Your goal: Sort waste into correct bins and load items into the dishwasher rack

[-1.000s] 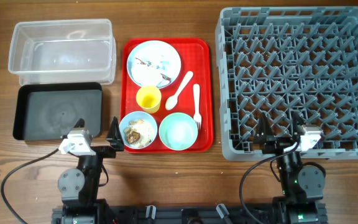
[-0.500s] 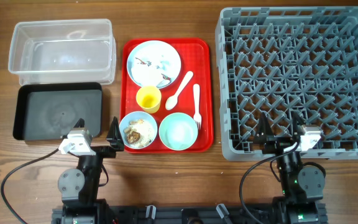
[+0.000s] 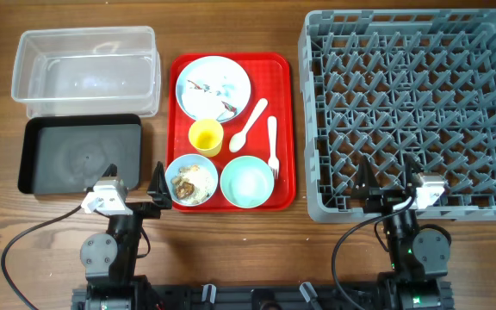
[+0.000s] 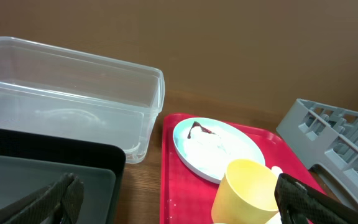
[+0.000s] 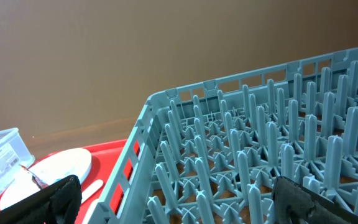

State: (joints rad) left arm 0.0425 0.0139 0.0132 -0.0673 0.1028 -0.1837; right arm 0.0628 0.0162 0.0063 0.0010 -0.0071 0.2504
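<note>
On the red tray (image 3: 284, 129) lie a pale blue plate (image 3: 213, 86) with a small wrapper (image 3: 227, 108) at its edge, a yellow cup (image 3: 205, 136), a white spoon (image 3: 248, 126), a white fork (image 3: 272, 142), a pale blue bowl (image 3: 176, 165) holding food scraps (image 3: 190, 182), and an empty mint-green bowl (image 3: 247, 181). The grey dishwasher rack (image 3: 412, 112) stands on the right. My left gripper (image 3: 134, 179) is open and empty near the black tray's front right corner. My right gripper (image 3: 387, 182) is open and empty at the rack's front edge. No tissue is clearly visible.
The clear tub (image 3: 84, 69) sits at the back left with the black tray (image 3: 80, 155) in front of it. The left wrist view shows the cup (image 4: 250, 186), plate (image 4: 213, 146) and tub (image 4: 67, 93). The right wrist view shows the rack's pegs (image 5: 260, 137).
</note>
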